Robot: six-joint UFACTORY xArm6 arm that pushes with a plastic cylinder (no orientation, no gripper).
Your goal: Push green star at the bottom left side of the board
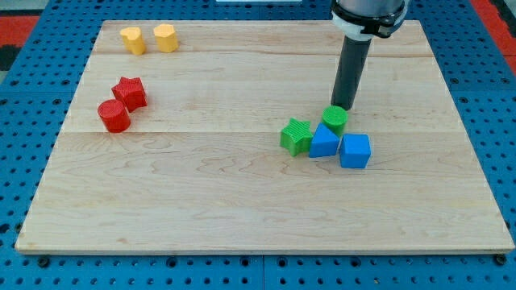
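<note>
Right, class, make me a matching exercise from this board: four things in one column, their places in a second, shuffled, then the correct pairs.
1. green star
2. yellow blocks
3. blue cube
4. my tip

A. view's top left
B. just above the green cylinder
C. left end of the cluster
D. right end of the cluster

Pairs: 1-C, 2-A, 3-D, 4-B

Counter [242,201]: pale wood planks, visible grain, smooth matt finish. Green star [296,135] and blue cube [355,151] at its 3 o'clock: matt plastic. Rod above my tip [343,109]: dark, smooth, faint sheen. Surrounding blue base [16,161]: perforated, matt.
</note>
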